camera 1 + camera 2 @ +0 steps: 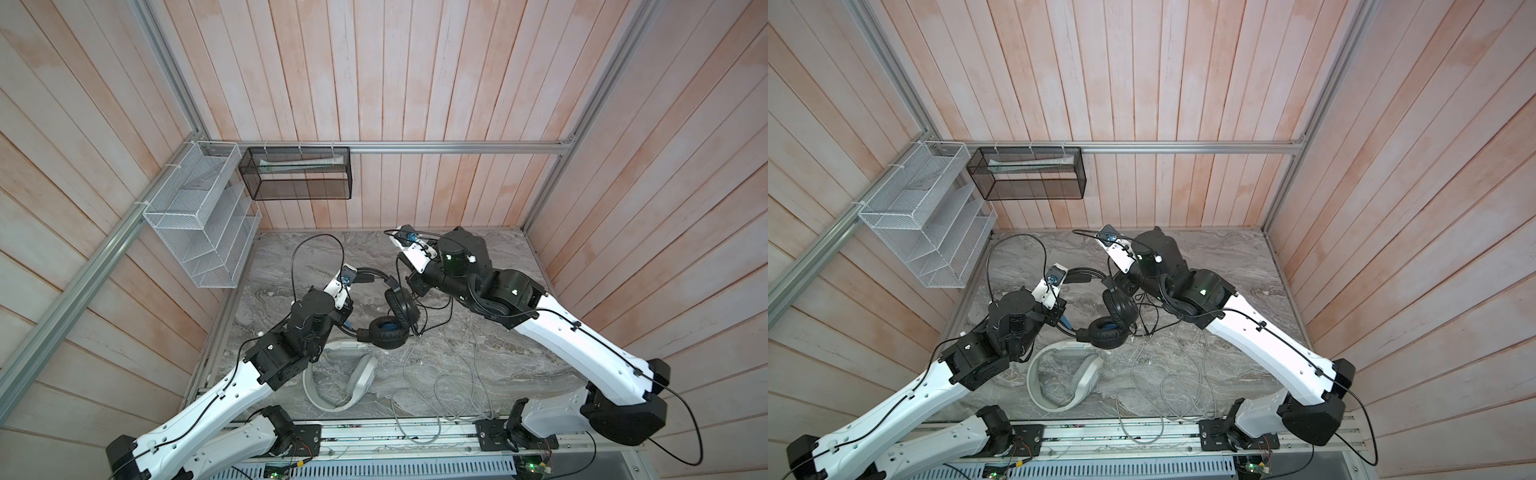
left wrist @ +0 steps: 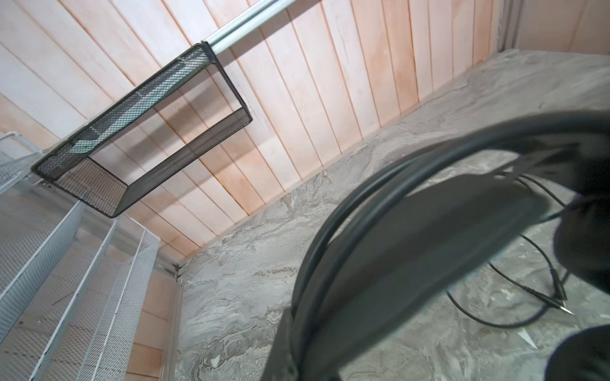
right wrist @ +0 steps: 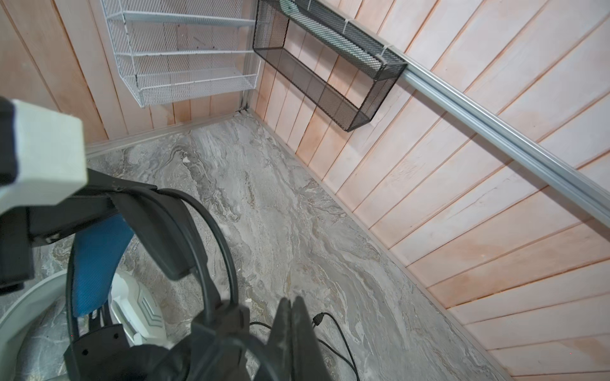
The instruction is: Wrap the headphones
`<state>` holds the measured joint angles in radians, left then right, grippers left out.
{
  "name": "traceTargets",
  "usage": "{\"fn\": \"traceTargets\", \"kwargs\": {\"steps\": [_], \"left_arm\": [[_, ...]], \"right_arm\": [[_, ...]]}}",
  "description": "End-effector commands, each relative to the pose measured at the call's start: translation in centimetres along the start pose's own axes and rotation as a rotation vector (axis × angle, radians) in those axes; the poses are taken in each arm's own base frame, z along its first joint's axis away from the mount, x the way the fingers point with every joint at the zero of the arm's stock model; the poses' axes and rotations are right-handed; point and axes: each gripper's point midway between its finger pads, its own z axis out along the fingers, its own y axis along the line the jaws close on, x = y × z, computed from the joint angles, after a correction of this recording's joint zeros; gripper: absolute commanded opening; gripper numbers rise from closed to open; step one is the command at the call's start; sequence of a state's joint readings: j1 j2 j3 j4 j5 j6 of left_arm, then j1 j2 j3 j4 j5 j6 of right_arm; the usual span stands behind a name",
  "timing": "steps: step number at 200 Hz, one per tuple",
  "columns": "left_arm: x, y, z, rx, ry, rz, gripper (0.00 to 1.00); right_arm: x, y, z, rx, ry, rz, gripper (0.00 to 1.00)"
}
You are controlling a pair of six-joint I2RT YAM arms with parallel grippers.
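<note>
On the far left wall hangs a white wire rack (image 1: 195,232), and beside it on the back wall a black mesh basket (image 1: 299,174); neither is in play. Further right, the left gripper (image 1: 365,276) is clamped tight on the padded headband (image 3: 155,224) of the black headset (image 1: 388,330), holding the band up over the marble-patterned tabletop (image 1: 519,332) with the ear cups hanging lower; whether the lower cup touches the table cannot be told. Just below it in both top views, the white-grey headset (image 1: 360,374) lies flat and unheld, and its grey cable (image 1: 435,386) sprawls in loose loops toward the front rail. The black cable (image 2: 528,290) trails on the table with its plug (image 2: 561,301) free. On the right, the right gripper (image 3: 292,316) has its jaws pressed together close to the black headset; whether it has the thin black cable nipped between them cannot be told. The likeliest trouble is tangling: the black and grey cords run near each other, so winding the black one could drag the grey one along. A pinch on a curved, padded band may also let the headset swing or slip as cable tension builds, and the two grippers work close enough to knock each other.
</note>
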<state>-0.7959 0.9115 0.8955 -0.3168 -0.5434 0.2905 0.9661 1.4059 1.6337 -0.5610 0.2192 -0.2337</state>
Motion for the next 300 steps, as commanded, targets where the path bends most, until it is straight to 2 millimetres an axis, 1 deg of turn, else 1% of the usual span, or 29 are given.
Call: {"fn": "traceTargets", "kwargs": {"steps": [1, 17, 33, 41, 59, 92, 108, 129, 143, 149, 150, 153, 174, 199, 217, 234, 262, 274, 283, 300], "left_arm": [[-1.3, -0.7, -0.4, 0.039, -0.068, -0.023, 0.00], [-1.5, -0.9, -0.8, 0.059, -0.088, -0.039, 0.00], [-1.7, -1.1, -1.3, 0.081, -0.107, -0.053, 0.00], [-1.8, -1.3, -1.4, 0.098, -0.112, -0.060, 0.00], [-1.8, -1.6, -1.6, 0.117, -0.112, -0.078, 0.00], [-1.8, -1.5, -1.9, 0.120, -0.114, -0.093, 0.00], [-1.8, -1.4, -2.1, 0.123, -0.122, -0.103, 0.00], [-2.0, -1.3, -2.3, 0.129, -0.126, -0.119, 0.00], [-2.0, -1.2, -2.4, 0.128, -0.128, -0.130, 0.00], [-2.0, -1.2, -2.4, 0.128, -0.127, -0.133, 0.00], [-2.1, -1.2, -2.4, 0.128, -0.128, -0.134, 0.00], [-2.1, -1.2, -2.4, 0.128, -0.128, -0.137, 0.00], [-2.2, -1.3, -2.6, 0.143, -0.118, -0.151, 0.00], [-2.3, -1.5, -2.9, 0.172, -0.107, -0.171, 0.00], [-2.5, -1.5, -3.2, 0.184, -0.099, -0.184, 0.00], [-2.6, -1.4, -3.5, 0.196, -0.095, -0.198, 0.00], [-2.9, -1.1, -4.1, 0.210, -0.086, -0.217, 0.00], [-3.0, -1.0, -4.3, 0.211, -0.080, -0.222, 0.00], [-3.1, -1.0, -4.5, 0.216, -0.079, -0.227, 0.00], [-3.6, -0.8, -4.9, 0.231, -0.088, -0.247, 0.00]], "right_arm": [[-1.5, -0.3, -0.4, 0.005, -0.021, -0.011, 0.00], [-1.8, -0.2, 0.5, 0.008, -0.015, -0.024, 0.00], [-1.5, -0.3, 1.8, 0.033, -0.001, -0.040, 0.00], [-1.4, -0.1, 2.5, 0.032, 0.009, -0.044, 0.00], [-1.6, 0.2, 3.4, 0.020, 0.017, -0.039, 0.01], [-2.1, 0.0, 3.5, 0.029, 0.011, -0.029, 0.12], [-2.0, -0.2, 3.6, 0.036, 0.019, -0.026, 0.20], [-1.6, -0.1, 4.0, 0.034, 0.054, -0.021, 0.30], [-1.5, 0.0, 4.2, 0.030, 0.070, -0.017, 0.35], [-1.3, 0.0, 4.4, 0.032, 0.079, -0.017, 0.36], [-1.3, 0.0, 4.3, 0.033, 0.081, -0.017, 0.39], [-1.2, 0.0, 4.4, 0.034, 0.086, -0.017, 0.41], [-0.7, -0.1, 4.7, 0.042, 0.112, -0.020, 0.46], [-0.4, -0.2, 5.2, 0.050, 0.148, -0.009, 0.49], [-0.5, -1.1, 5.3, 0.094, 0.158, 0.011, 0.49], [-0.3, -1.8, 5.3, 0.114, 0.164, 0.029, 0.53], [0.1, -2.4, 5.2, 0.126, 0.179, 0.058, 0.53], [0.2, -3.0, 5.1, 0.144, 0.176, 0.077, 0.53], [0.1, -3.1, 5.0, 0.126, 0.164, 0.094, 0.55], [0.6, -3.2, 5.4, 0.101, 0.169, 0.109, 0.58]]}}
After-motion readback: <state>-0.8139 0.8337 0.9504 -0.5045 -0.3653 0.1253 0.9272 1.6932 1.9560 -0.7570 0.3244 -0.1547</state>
